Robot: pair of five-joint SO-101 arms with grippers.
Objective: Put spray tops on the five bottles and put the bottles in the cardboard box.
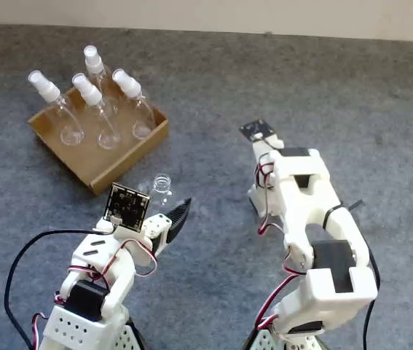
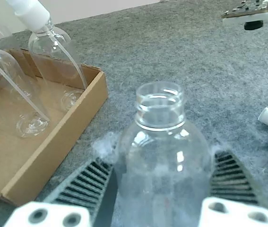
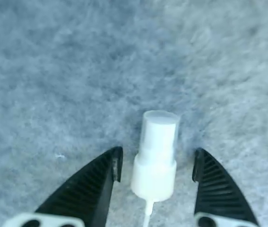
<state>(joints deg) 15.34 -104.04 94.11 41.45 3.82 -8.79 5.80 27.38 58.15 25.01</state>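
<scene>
The left claw (image 2: 161,163) grips the uncapped bottle (image 2: 159,109) (just beside the cardboard box (image 2: 53,151)), while the right claw (image 3: 158,153) stands open around a spray top (image 3: 156,142).

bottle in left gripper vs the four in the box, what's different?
The held bottle has a bare open neck; the boxed bottles carry white spray tops. The held bottle sits between the fingers of the left gripper, outside the cardboard box; the boxed bottles stand inside it. All are clear.
</scene>
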